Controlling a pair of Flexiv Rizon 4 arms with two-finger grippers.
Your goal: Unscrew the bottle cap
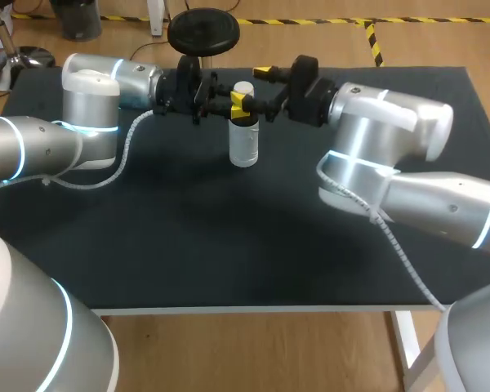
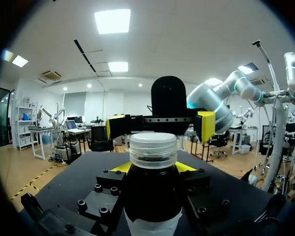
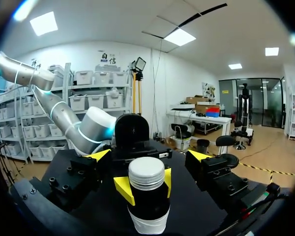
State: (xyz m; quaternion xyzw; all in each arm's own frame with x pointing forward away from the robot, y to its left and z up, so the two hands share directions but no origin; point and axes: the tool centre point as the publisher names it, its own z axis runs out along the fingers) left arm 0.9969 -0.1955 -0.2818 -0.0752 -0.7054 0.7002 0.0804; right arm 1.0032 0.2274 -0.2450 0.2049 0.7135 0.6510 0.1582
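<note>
Left gripper in from 9 o'clock, clamped on the bottle just under its white cap. Bottle upright, toward 12 o'clock on the black table. Right gripper at 3 o'clock, spread wide, clear of cap.

The cap is ribbed, glossy plastic; the bottle's white wrapping dull and wrinkled; the table matt black.

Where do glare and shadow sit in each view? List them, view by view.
Head view: overhead light glares on the silver shell of the right arm; no clear shadow shows under the white-capped plastic bottle on the black table. Left wrist view: ceiling panels glare white, the bottle's body looks dark, backlit. Right wrist view: its white ribbed cap is lit evenly from above.
</note>
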